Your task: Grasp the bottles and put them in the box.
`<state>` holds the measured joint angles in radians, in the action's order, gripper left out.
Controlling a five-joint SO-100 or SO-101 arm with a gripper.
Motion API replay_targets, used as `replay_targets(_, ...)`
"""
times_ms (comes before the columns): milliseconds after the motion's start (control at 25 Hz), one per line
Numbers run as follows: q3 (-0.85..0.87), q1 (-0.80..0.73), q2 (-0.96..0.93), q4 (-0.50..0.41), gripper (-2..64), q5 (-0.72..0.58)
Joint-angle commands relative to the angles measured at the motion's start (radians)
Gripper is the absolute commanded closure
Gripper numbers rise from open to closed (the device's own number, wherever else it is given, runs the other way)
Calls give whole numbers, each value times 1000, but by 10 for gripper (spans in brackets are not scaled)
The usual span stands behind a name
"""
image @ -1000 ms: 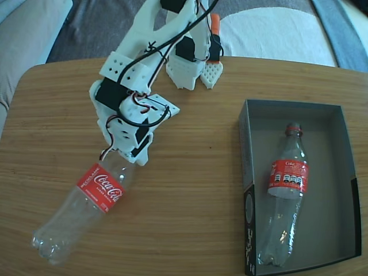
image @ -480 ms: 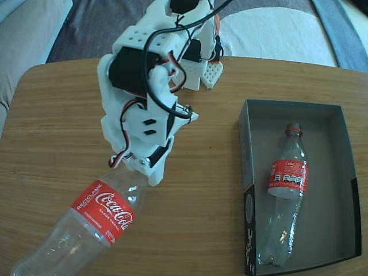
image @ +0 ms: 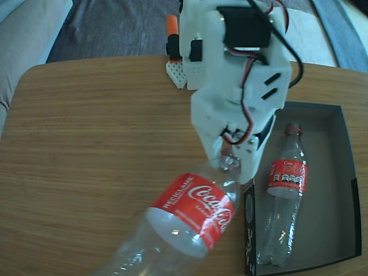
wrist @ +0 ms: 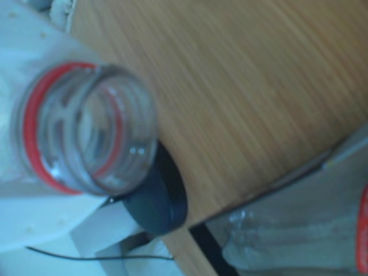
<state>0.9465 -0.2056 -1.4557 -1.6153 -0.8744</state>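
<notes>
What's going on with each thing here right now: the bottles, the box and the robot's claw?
Held bottle: uncapped, gripped at the neck, lifted and tilted above the table.
Second bottle: uncapped, lying flat inside the box.
Box: open, on the table, one bottle inside.
Gripper: shut on the held bottle's neck, near the box's left wall in the fixed view.

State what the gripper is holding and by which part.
The gripper holds one clear bottle by its neck, just below the open mouth, body hanging toward the camera in the fixed view. The other bottle lies in the box.
</notes>
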Motion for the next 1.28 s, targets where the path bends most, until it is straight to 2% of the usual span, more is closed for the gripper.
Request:
replay_targets(0,-91,-112,-31,-8,613,66)
replay_targets(400,-121,-451,-31,23,613,218)
replay_targets(840,-107,-715,-29,81,613,288)
replay_targets(1040,-101,-801,-11,155,613,360)
replay_targets(1240,43,-905,-9,270,613,373)
